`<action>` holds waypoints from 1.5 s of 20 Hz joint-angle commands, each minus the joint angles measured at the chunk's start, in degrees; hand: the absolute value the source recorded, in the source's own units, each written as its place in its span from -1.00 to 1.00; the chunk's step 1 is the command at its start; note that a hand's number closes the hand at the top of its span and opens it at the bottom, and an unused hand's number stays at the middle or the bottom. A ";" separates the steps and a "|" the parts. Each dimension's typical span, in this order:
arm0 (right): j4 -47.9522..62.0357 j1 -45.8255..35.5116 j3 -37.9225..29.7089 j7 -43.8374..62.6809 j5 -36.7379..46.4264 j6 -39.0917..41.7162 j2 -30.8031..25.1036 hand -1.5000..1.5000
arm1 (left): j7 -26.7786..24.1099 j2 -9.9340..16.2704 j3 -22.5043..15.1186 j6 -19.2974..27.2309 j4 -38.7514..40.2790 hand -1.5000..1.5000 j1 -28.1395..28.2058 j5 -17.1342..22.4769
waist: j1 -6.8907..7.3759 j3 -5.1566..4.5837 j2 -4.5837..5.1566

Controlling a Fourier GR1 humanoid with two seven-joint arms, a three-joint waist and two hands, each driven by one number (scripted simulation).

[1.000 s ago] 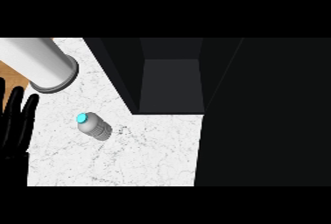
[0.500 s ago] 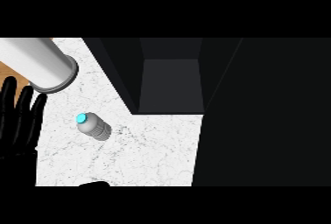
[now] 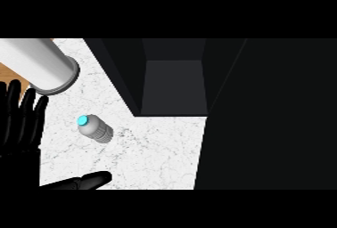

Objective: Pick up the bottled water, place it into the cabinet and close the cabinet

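Observation:
The bottled water (image 3: 95,129) is a small clear-grey bottle with a light blue cap, on the white marbled counter (image 3: 151,151) left of centre. My left hand (image 3: 18,133) shows at the left edge, open, fingers straight and pointing up, its thumb (image 3: 79,181) stretched rightward along the lower edge. The hand is to the left of the bottle and apart from it. The cabinet (image 3: 174,84) stands open as a dark recess at top centre, beyond and right of the bottle. My right hand shows nowhere.
A large white-grey cylinder (image 3: 36,64) lies at the top left, close to my left fingertips. A wooden strip (image 3: 10,73) shows beside it. A broad black panel (image 3: 270,116) fills the right side next to the cabinet opening.
My left hand has moved up and further into view, and its thumb now shows along the lower edge. The bottle has not moved.

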 commanded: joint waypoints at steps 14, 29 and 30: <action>-12.71 -2.64 0.58 11.16 1.92 -3.88 -2.77 -1.00 | -11.08 1.76 11.37 -2.31 19.08 -1.00 -3.96 7.31 | -0.31 -0.02 0.02; -8.36 -0.17 1.77 3.70 1.10 -3.69 -4.28 -1.00 | -33.88 1.87 19.45 -9.94 46.69 -1.00 -3.92 15.29 | -0.44 0.00 0.13; -11.43 -1.74 0.85 7.70 1.38 -4.41 -5.07 -1.00 | -36.61 -0.26 18.43 -9.79 47.17 -1.00 -1.07 15.21 | -0.47 -0.03 0.09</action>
